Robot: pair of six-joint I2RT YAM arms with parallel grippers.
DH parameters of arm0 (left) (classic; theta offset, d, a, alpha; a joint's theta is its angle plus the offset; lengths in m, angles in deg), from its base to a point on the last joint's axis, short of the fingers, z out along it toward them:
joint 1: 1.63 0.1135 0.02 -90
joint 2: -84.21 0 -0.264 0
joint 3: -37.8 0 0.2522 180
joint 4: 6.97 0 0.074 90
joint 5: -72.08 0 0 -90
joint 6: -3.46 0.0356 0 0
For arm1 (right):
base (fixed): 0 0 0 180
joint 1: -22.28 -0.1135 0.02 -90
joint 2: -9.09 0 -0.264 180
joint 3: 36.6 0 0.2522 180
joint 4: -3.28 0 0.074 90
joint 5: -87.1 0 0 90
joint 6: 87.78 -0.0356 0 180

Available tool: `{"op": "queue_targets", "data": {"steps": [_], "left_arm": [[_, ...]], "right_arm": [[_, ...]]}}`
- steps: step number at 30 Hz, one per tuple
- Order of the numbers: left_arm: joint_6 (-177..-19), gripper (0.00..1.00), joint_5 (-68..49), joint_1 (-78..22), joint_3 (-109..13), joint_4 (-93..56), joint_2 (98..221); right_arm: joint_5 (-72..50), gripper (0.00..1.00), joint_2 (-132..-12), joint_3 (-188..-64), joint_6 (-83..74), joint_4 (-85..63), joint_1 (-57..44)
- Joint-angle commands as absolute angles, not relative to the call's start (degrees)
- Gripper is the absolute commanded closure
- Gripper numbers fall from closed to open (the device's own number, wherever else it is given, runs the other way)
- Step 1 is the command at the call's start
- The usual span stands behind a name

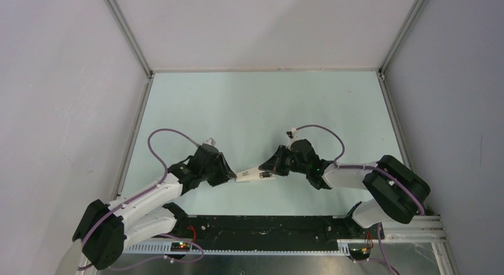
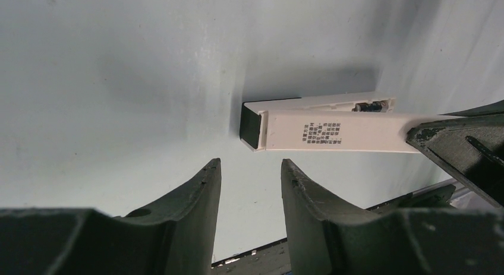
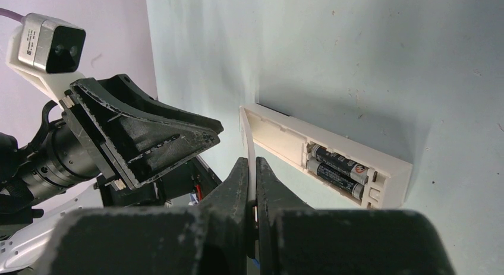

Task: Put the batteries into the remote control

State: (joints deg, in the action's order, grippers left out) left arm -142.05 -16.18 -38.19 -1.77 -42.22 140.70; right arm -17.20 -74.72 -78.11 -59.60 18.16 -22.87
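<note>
Seen from above, two black-and-white arms meet low over the pale blue-green table (image 1: 249, 108). A slim white bar-shaped remote control (image 1: 254, 176) lies there between the left tool (image 1: 233, 176) and the right tool (image 1: 265, 168). At this range neither tool's fingers can be told apart, and the remote control's detail is lost.

From the left wrist, the left tool is spread and empty, its two dark fingertips just short of the remote control's black end. A white face bearing a small printed label (image 2: 321, 133) runs off to the right, where the tip of the right tool covers its far end. Behind it, a narrow slot shows something dark and metallic, too small to make out.

From the right wrist, the right tool is pressed together on a thin white panel (image 3: 245, 132), seen edge-on, whose far end touches the end of the remote control. The compartment of the remote control is open, and the two dark cylindrical batteries (image 3: 339, 161) with lighter metallic ends sit side by side inside it, toward the right-hand end in this view. The black wedge of the left tool fills the left of the picture, its lower part hidden behind the right tool, with a white-and-black wrist camera (image 3: 44, 40) above it.
</note>
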Motion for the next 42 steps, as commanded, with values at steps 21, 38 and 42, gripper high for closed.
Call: {"op": "queue_targets", "data": {"steps": [21,38,42], "left_arm": [[-145.33,0.5,-14.43,-37.98,-1.64,-35.76,145.23],[-146.07,0.53,-14.66,-38.95,-1.93,-33.54,149.0],[-146.12,0.53,-14.96,-39.09,-2.02,-33.31,149.71]], "right_arm": [[-18.09,1.0,-76.8,-77.52,-62.71,17.03,-23.42],[-11.16,1.0,-74.57,-77.52,-58.75,9.57,-24.42],[-10.3,1.0,-74.99,-77.53,-58.19,9.08,-24.83]]}}
